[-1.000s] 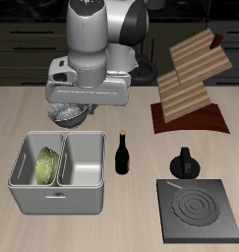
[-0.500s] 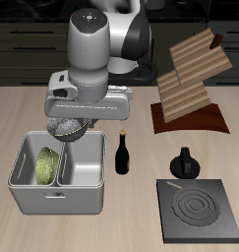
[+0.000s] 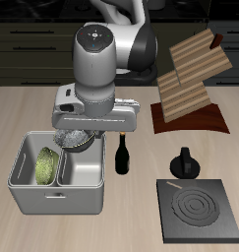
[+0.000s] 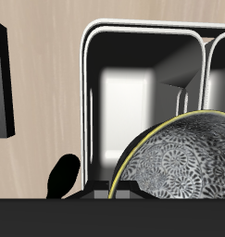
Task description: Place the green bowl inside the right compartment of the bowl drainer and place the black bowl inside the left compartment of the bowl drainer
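Observation:
The bowl drainer is a light grey two-well tub near the table's front edge. The green bowl lies tilted on its edge in the right compartment. My gripper is shut on the rim of the black bowl, a dark speckled bowl held tilted just above the back of the left compartment. In the wrist view the black bowl hangs over that well of the drainer, whose bare floor shows beneath. My fingertips are hidden by the arm and the bowl.
A dark bottle stands close beside the drainer, its top near the bowl. Farther along are a black knobbed pot, a flat black stove plate and a wooden rack at the back.
My gripper has carried the black bowl from behind the drainer toward the table's front, so it now hangs over the left compartment. The green bowl has not moved.

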Motion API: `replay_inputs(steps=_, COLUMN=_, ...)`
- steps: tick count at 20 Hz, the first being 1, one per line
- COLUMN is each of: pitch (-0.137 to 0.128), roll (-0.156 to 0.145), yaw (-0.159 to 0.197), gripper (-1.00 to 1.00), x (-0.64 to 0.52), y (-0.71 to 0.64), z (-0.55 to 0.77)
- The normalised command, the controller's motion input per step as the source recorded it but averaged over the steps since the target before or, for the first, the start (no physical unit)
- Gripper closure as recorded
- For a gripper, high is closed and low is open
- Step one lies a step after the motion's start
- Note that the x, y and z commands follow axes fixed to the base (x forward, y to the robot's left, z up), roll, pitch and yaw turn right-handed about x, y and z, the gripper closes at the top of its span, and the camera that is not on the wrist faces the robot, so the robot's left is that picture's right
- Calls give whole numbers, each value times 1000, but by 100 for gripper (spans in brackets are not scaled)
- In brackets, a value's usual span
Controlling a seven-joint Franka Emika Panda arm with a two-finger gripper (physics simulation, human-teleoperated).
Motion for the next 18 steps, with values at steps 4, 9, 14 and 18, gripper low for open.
replay_inputs(steps=4, pitch=35, roll=40, yaw=-4, gripper=100, x=-2, y=243, z=-313)
replay_inputs(steps=9, pitch=30, roll=9, yaw=-21, gripper=100, x=-50, y=10, z=-279)
replay_inputs(steps=14, pitch=51, roll=-30, yaw=-8, gripper=100, x=-49, y=-111, z=-416)
replay_inputs(steps=18, pitch=27, roll=-48, yaw=2, gripper=-100, x=-92, y=-99, z=-163)
